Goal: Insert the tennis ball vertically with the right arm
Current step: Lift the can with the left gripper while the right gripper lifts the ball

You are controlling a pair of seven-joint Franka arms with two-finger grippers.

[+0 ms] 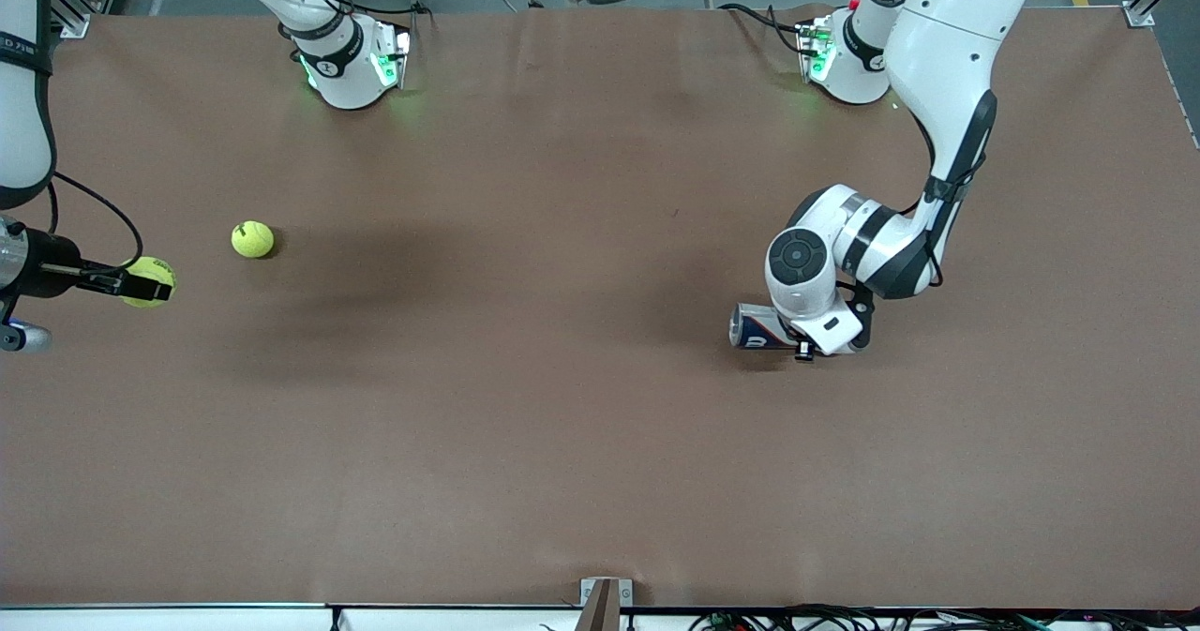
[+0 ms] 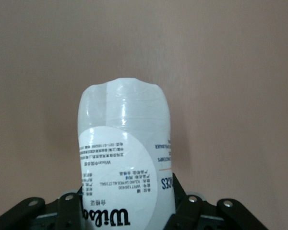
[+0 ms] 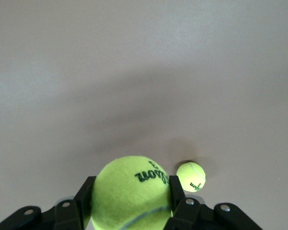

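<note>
While right hand [image 1: 150, 284] grips ball [image 1: 148, 279], left hand [image 2: 129, 211] pinches tube [image 2: 122, 158].

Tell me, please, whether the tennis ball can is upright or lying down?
Lying down: the can rests on its side on the table, in the left claw.

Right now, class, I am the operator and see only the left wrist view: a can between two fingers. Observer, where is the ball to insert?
Observer: The right end effector grips a ball over the right arm's end of the table.
Operator: Is there any other ball?
Observer: Yes, a loose ball lies on the table close by.
Operator: Is my can upright?
Observer: No, the can lies on its side, with the left end effector closed around it.
</note>
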